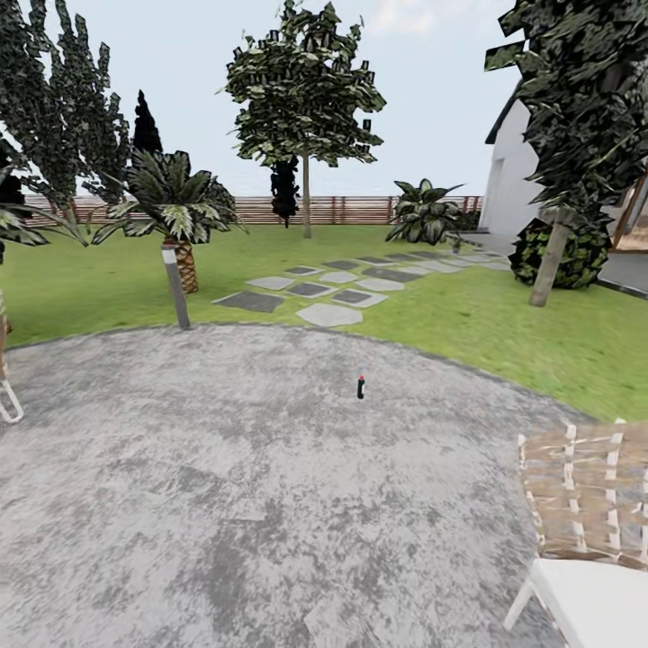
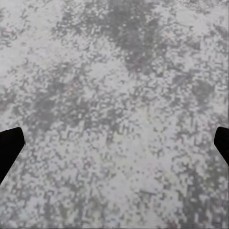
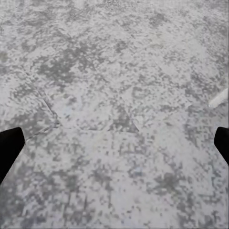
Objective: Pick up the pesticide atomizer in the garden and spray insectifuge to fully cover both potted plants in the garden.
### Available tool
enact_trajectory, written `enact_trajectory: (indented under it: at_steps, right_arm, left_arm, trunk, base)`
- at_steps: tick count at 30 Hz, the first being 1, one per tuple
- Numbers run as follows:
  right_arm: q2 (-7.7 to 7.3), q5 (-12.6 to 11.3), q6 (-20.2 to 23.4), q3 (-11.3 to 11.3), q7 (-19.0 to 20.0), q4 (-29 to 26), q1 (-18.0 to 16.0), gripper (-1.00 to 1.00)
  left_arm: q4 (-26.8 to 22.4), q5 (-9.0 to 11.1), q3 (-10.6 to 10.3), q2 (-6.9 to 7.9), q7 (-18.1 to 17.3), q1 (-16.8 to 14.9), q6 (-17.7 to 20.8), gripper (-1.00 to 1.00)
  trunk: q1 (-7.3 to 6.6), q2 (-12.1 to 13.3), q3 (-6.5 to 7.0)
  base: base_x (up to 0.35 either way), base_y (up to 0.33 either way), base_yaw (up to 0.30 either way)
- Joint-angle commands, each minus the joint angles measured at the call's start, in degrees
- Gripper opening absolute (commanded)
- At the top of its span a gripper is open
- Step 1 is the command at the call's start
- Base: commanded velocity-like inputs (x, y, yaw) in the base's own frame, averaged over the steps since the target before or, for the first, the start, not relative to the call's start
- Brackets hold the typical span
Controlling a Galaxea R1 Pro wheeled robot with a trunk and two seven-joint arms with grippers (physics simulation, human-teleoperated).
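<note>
Atomizer (image 1: 361,387) — small, upright, red-capped — mottled patio (image 1: 225,486).

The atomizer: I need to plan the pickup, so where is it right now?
In the head view, the atomizer stands upright on the grey patio, near its centre, short of the lawn and left of the wicker chair.

Atomizer (image 1: 361,387) too small for detail; chair (image 1: 585,531) cut off.

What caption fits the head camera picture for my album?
A small dark bottle with a red top stands alone on the grey patio, before the lawn.
</note>
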Motion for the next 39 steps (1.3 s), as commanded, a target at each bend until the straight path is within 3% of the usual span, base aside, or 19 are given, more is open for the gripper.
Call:
enact_trajectory:
  at_steps: [1, 8, 39]
  right_arm:
    - [-0.01, 0.03, -0.17, -0.03, -0.01, 0.02, -0.01, 1.0]
    - [-0.01, 0.03, -0.17, -0.09, -0.01, 0.02, -0.01, 1.0]
    - [-0.01, -0.06, -0.17, -0.19, 0.0, -0.08, -0.01, 1.0]
  left_arm:
    - [0.07, 0.02, 0.14, -0.02, -0.02, -0.05, -0.19, 1.0]
    - [0.06, 0.02, 0.14, -0.02, -0.02, -0.05, -0.19, 1.0]
    - [-0.01, 0.03, 0.14, -0.02, -0.02, -0.05, -0.28, 1.0]
  trunk:
    - [0.02, -0.02, -0.06]
    - [0.02, -0.02, -0.06]
    - [0.02, -0.02, -0.06]
  base:
    - [0.339, 0.0, 0.265]
    - [0.339, 0.0, 0.125]
    - [0.339, 0.0, 0.001]
